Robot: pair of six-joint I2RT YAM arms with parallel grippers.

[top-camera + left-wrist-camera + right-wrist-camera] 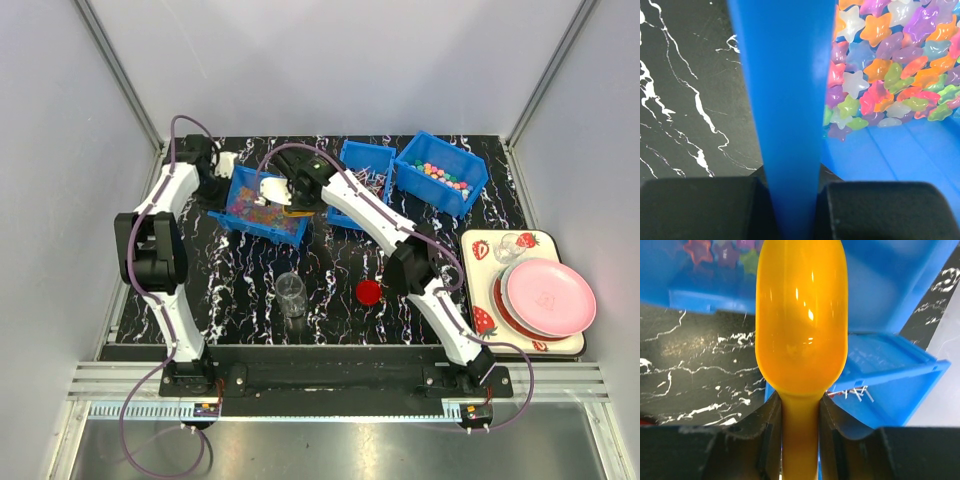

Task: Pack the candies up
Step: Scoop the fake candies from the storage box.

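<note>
Black marble-look table point(200, 300) with plain grey walls point(60, 150) all round, and three blue bins lined up along the back. The left bin point(245, 222) is heaped with star-shaped candies point(890, 75) in orange, pink, green and purple. The right bin point(470, 195) has small pastel balls point(442, 175) in it, and the middle bin point(362, 165) holds pale little bits I can't make out. The left pincer point(790, 220) is nipped tight on the left bin's side wall, with that blue wall running straight up between its fingers point(700, 210). The right pincer point(800, 440) is closed on the handle of a yellow scoop point(800, 320), which hangs at the near right edge of the left bin and blocks the middle of the wrist view. The right arm stretches diagonally across the table, partly covering the middle bin. Out front there's a clear cup point(291, 294) standing upright and a flat red lid point(369, 292) near it, the two apart from each other. Off to the right sits a strawberry-print tray point(480, 320) with stacked pink plates point(548, 297).
</note>
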